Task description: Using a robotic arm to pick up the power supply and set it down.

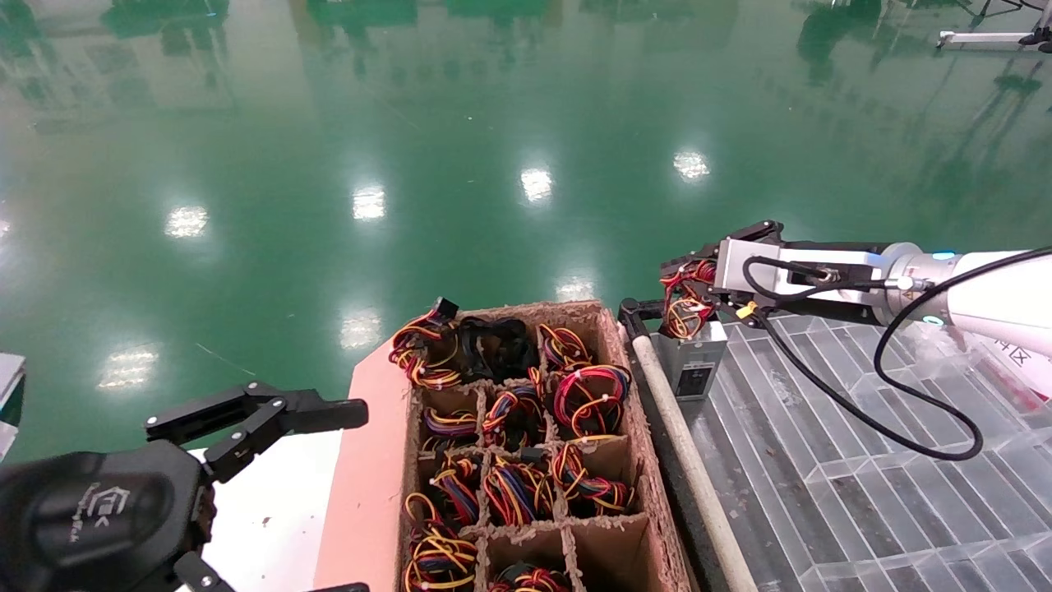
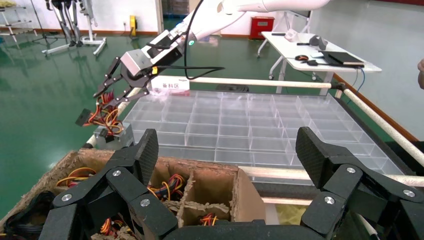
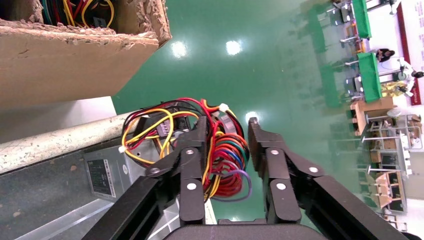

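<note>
The power supply (image 1: 694,367) is a small silver-grey box standing on the far-left corner of the clear divided tray (image 1: 863,493). Its dark label faces me. Its red, yellow and black wire bundle (image 1: 685,307) rises from its top. The robotic arm's right gripper (image 1: 675,284) reaches in from the right at bundle height. In the right wrist view the coiled bundle (image 3: 226,161) lies between the right gripper's (image 3: 227,125) fingers, against one finger, with a gap to the other. The box (image 3: 107,172) sits beyond them. The left gripper (image 2: 227,142) hangs open and empty at the lower left.
A brown cardboard divider crate (image 1: 649,493) full of wire bundles stands left of the tray. A pale pole (image 1: 690,469) runs along the tray's left edge between them. A pink and white surface (image 1: 362,493) lies left of the crate. Green floor lies beyond.
</note>
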Controlling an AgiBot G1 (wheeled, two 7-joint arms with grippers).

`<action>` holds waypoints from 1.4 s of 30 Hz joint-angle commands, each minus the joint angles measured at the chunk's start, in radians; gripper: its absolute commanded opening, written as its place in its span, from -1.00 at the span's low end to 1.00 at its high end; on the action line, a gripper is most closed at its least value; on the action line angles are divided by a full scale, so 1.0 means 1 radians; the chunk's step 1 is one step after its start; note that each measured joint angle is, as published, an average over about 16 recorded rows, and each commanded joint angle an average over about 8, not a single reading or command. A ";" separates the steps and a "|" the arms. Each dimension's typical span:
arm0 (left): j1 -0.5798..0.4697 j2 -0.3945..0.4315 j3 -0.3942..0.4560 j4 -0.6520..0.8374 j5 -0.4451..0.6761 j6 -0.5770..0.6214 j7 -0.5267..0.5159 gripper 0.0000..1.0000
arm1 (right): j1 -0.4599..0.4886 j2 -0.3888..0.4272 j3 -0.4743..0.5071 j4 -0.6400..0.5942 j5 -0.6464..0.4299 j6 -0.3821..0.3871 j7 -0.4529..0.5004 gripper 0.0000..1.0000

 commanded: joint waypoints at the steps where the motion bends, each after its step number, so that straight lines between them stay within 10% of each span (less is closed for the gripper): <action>1: 0.000 0.000 0.000 0.000 0.000 0.000 0.000 1.00 | 0.001 0.000 0.000 0.001 -0.001 0.000 -0.001 1.00; 23: 0.000 0.000 0.000 0.000 0.000 0.000 0.000 1.00 | 0.110 0.051 0.002 -0.046 0.006 -0.162 0.136 1.00; 42: 0.000 0.000 0.000 0.000 0.000 0.000 0.000 1.00 | -0.160 0.190 0.078 0.356 0.239 -0.272 0.450 1.00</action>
